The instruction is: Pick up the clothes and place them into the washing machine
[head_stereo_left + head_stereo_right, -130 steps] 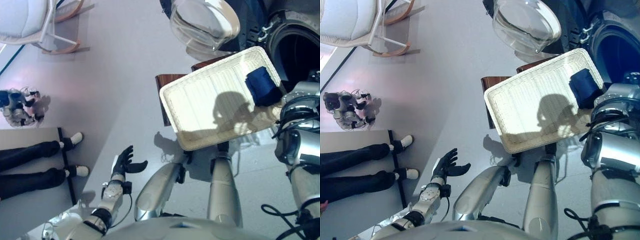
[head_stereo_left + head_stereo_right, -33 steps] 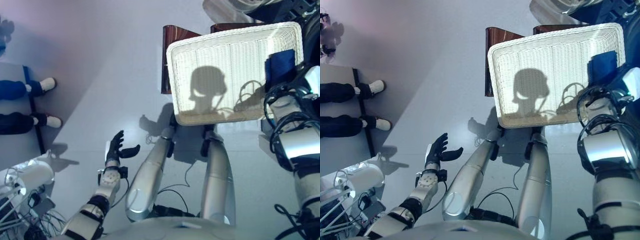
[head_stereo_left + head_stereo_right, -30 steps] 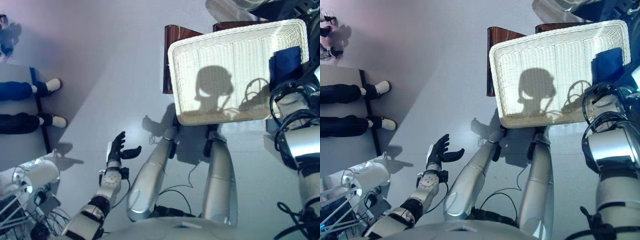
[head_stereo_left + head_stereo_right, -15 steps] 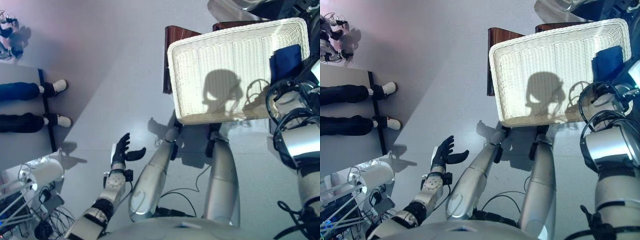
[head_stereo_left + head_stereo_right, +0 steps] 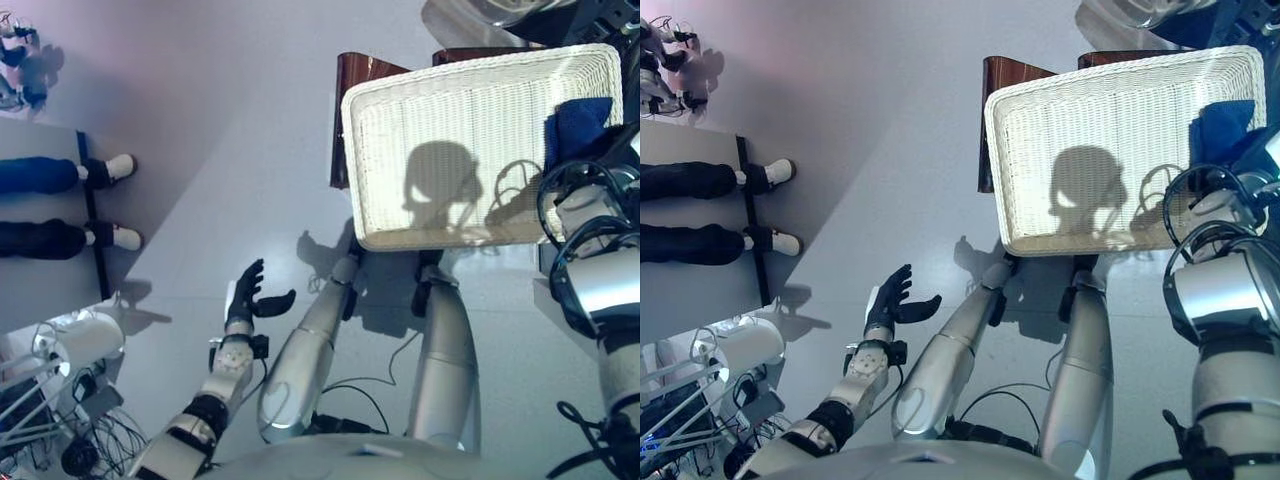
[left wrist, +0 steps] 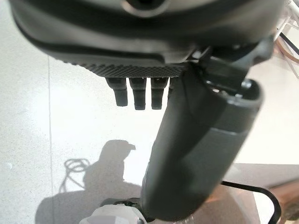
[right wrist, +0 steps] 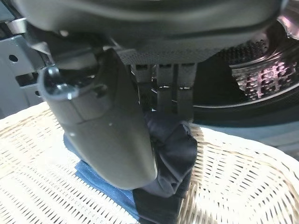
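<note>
Navy blue cloth (image 7: 170,154) – white woven wicker basket (image 5: 450,120) – dark red-brown stool (image 5: 352,80), pale grey floor (image 5: 220,150).

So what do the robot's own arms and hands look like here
Both arms are silver-grey metal with rounded shells and dark bands at the joints. The left hand is black, with slim jointed fingers and a thumb. The right hand is dark too, with a broad smooth thumb and ribbed fingers. Black cables loop around the right forearm.

Person's legs (image 5: 45,205) in dark trousers, white shoes, brown wooden stools (image 5: 352,80), grey floor (image 5: 220,120)
</note>
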